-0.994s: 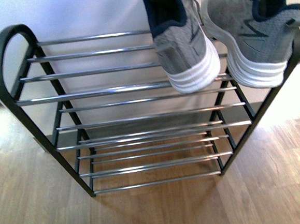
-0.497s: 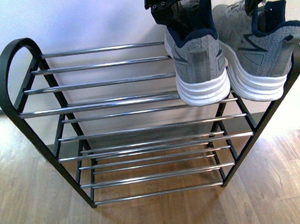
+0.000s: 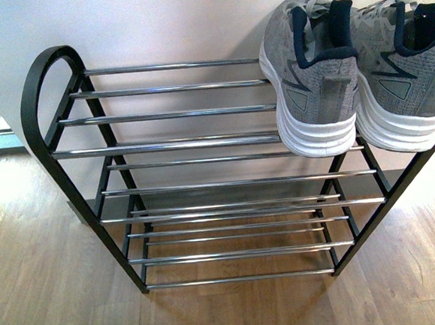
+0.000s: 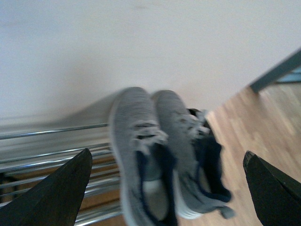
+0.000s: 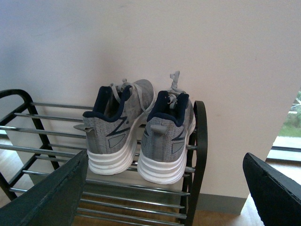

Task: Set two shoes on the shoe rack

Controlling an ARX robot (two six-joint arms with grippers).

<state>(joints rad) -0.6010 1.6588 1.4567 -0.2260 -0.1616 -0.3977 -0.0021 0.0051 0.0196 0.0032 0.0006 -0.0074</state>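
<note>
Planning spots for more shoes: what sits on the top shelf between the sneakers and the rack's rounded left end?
Nothing: the front view shows only bare chrome bars from the nearer sneaker to the rounded end.

Knit-cloth sneakers (image 3: 316,79) with smooth soles, a shoe rack (image 3: 171,145) of glossy chrome bars, a wood-grain floor (image 3: 48,304).

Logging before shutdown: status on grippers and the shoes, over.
Left gripper open, empty. Right gripper open, empty. Both sneakers side by side on shoe rack top tier, right end. No obstruction seen.
</note>
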